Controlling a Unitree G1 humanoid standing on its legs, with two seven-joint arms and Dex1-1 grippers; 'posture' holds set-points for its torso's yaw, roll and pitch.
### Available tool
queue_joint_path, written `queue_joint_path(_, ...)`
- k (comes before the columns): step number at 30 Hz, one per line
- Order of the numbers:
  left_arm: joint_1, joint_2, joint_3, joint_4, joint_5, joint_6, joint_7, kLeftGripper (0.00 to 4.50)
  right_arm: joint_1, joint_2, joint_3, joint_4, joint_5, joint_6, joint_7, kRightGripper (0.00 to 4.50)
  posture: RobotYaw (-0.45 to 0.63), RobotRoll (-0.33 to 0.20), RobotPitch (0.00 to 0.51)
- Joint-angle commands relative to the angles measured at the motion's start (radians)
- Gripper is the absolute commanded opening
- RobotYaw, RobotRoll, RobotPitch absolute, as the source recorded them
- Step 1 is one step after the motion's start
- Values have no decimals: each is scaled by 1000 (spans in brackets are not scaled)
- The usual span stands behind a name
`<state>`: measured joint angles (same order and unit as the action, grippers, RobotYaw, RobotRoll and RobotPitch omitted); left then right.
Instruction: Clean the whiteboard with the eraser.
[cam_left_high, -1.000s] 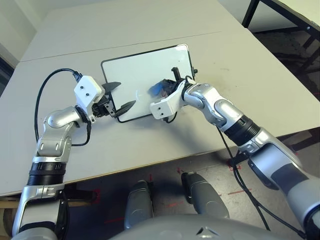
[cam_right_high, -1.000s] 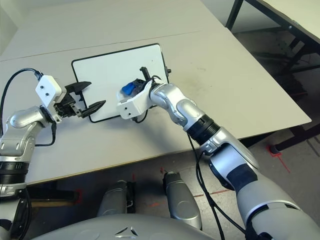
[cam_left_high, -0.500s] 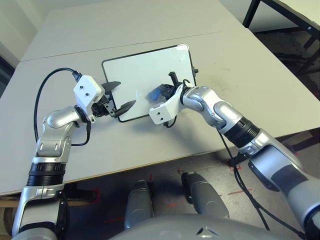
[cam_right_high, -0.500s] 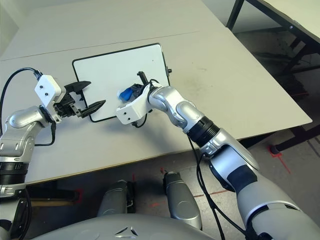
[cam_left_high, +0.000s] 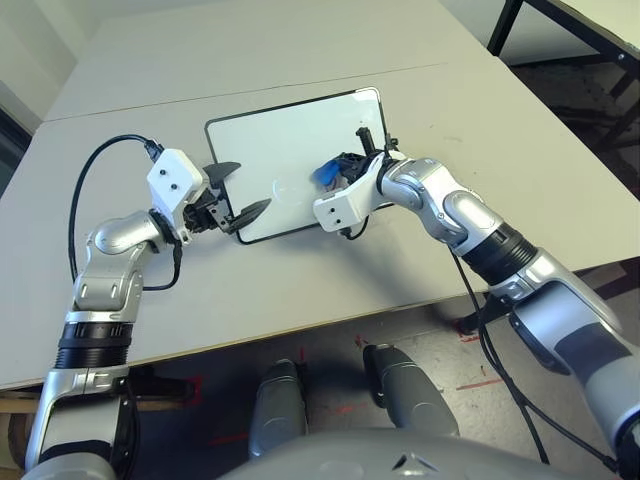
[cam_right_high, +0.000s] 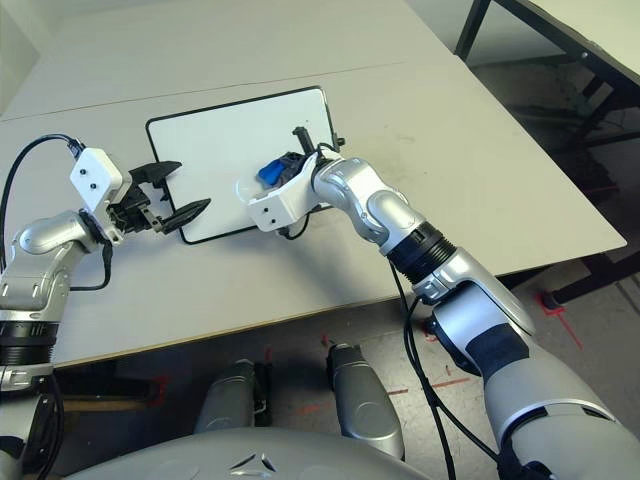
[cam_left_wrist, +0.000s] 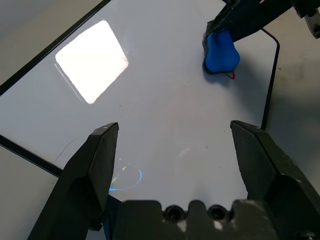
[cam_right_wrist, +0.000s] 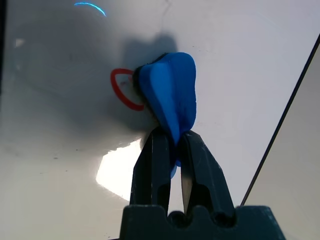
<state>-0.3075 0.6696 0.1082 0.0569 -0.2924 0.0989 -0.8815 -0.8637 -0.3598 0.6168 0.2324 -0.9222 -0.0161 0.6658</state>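
Pale surface (cam_left_high: 330, 290) bearing a whiteboard (cam_left_high: 270, 140); right jaws (cam_right_wrist: 175, 137) grip a blue eraser (cam_right_wrist: 172, 90) over it, beside a red mark (cam_right_wrist: 119, 92). Left jaws (cam_left_wrist: 174, 127) stand wide over its left edge.

Whiteboard (cam_left_high: 270, 140) on table (cam_left_high: 120, 290), eraser (cam_right_wrist: 172, 90) on whiteboard.

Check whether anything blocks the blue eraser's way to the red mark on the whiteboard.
Nothing visible does. The right gripper grips the eraser, whose edge already overlaps the red mark on the whiteboard.
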Motion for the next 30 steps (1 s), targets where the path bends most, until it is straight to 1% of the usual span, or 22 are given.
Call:
queue_joint_path(1, -3, 1, -10, 8, 6, -8, -13, 4500, 60, 1, 36, 4, 13, -6, 54, 105, -207, 0, 151)
queue_joint_path(13, 6, 8, -8, 0, 4, -4, -19, 4500, 114, 30, 39, -22, 26, -19, 84, 105, -205, 0, 161)
queue_joint_path(30, 2, -1, -13, -4, 6, -2, -12, 4500, 37, 89, 3, 28, 28, -19, -12, 105, -202, 0, 153)
